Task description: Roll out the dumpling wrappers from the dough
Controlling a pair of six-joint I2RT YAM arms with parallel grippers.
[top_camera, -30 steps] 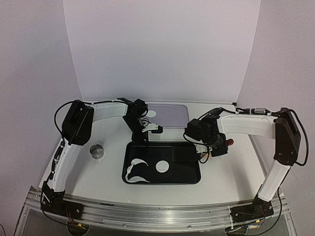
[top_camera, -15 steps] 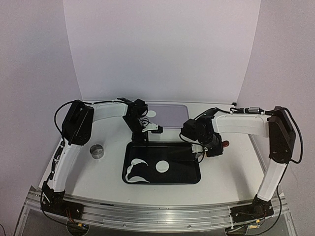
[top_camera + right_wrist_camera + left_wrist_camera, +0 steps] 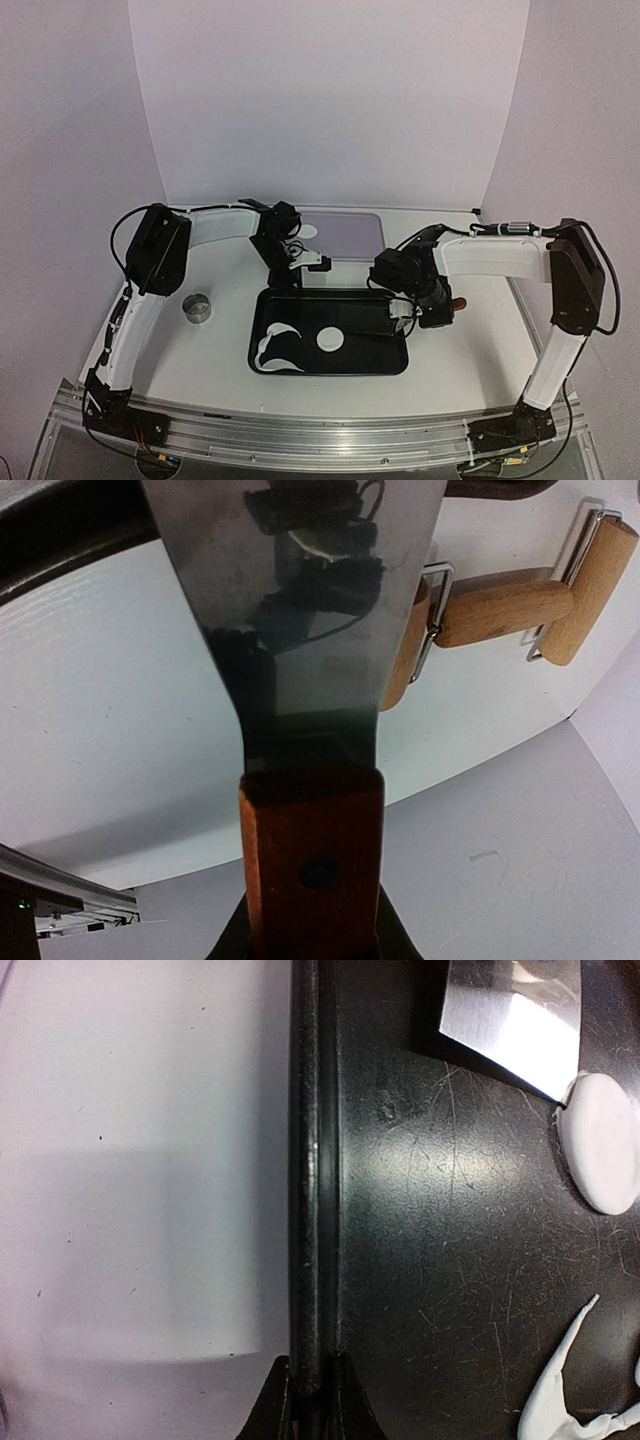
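Compared with a second ago, the right tool [image 3: 425, 300] is found shifted slightly leftward and nearer at the right end of the black tray [image 3: 365, 352]; nothing else is seen displaced. At far left, a small metal cup [image 3: 198, 307] is stood on the tabletop [image 3: 190, 365]. The left tool [image 3: 312, 1390] is closed on the tray's far rim, one finger on each side. Inside the tray, the dough [image 3: 275, 348] is left as curved strips in the near-left corner, the longest laid roughly left to right along the near rim. The dumpling wrapper [image 3: 328, 340], a flat round disc, is laid near the tray's middle, apart from the strips. A scraper [image 3: 300, 660] is gripped by its wooden handle in the closed right tool, its long axis roughly left to right and its blade pointed left toward the wrapper; in the left wrist view a blade corner is seen just beside the disc. A wooden rolling pin [image 3: 500, 605] is laid on the tabletop.
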